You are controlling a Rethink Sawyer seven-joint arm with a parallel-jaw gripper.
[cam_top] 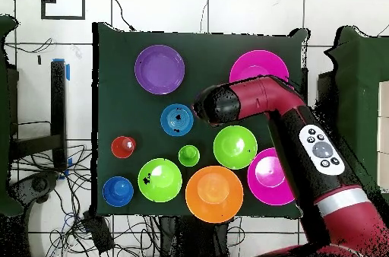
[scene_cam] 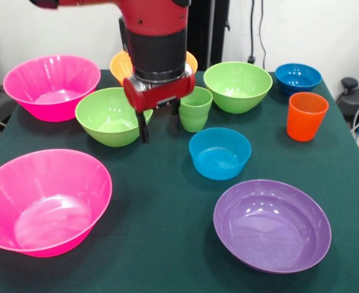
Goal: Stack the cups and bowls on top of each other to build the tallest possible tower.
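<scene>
Above the middle of the tabletop (scene_cam: 167,183), the gripper (scene_cam: 159,125) hangs with its two black fingers apart and nothing between them, its tips clear of the cloth. It sits between a green bowl (scene_cam: 109,116) on one side and the light green cup (scene_cam: 195,108) on the other, touching neither as far as can be told. Behind the arm an orange bowl (scene_cam: 119,64) is mostly hidden. Farther out stand the second green bowl (scene_cam: 237,85), a blue bowl (scene_cam: 220,152) in front of the cup, another blue bowl (scene_cam: 298,77), the orange cup (scene_cam: 306,115), the purple bowl (scene_cam: 271,224) and two pink bowls (scene_cam: 51,85) (scene_cam: 44,201). Every piece sits alone, upright and apart, so by my judgement no tower is begun and all the stacking is left.
</scene>
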